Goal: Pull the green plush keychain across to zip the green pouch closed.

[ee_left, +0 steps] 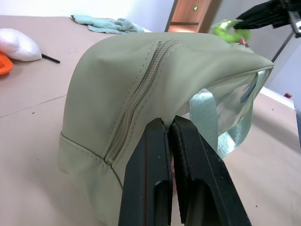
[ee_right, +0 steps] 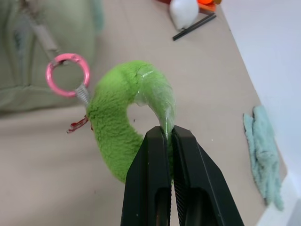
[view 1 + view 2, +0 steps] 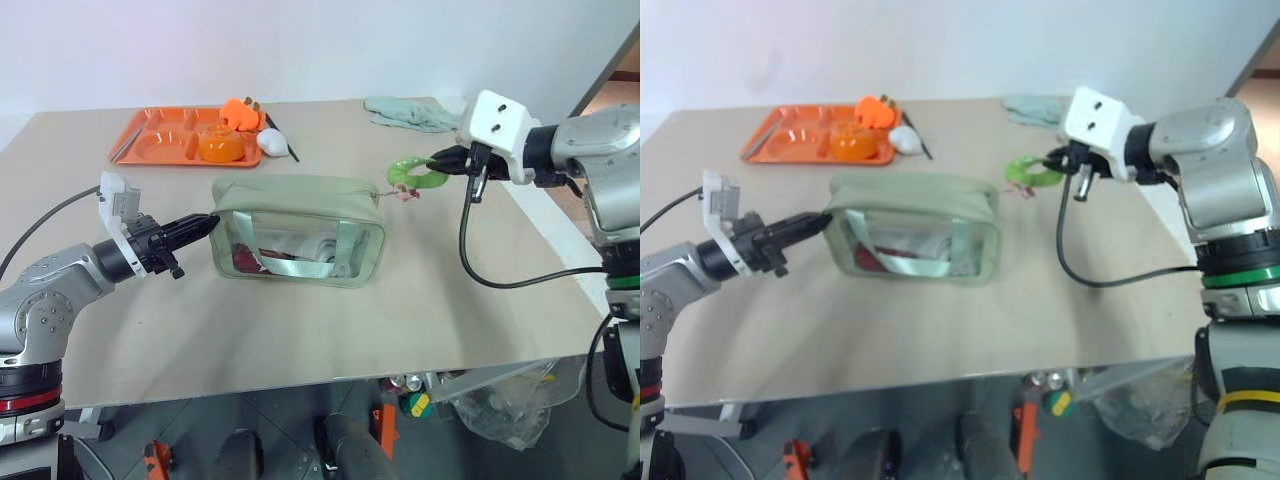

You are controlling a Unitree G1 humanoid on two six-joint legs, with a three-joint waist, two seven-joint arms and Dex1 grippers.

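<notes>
Fingers [image 2: 157,141] of the right gripper [image 3: 437,161] pinched tight on the green plush keychain [image 3: 418,174], held just off the right end of the green pouch [image 3: 298,230]. Joined to the zipper [image 1: 141,89] by a pink ring [image 2: 67,75]. Left gripper [image 3: 205,223] pressed shut on the pouch's left end, fingers level. Pouch sitting mid-table [image 3: 300,330], zipper along its top. Far left: an orange tray [image 3: 150,140] with an orange bowl [image 3: 221,146]. Far right: a mint cloth [image 3: 410,113].
</notes>
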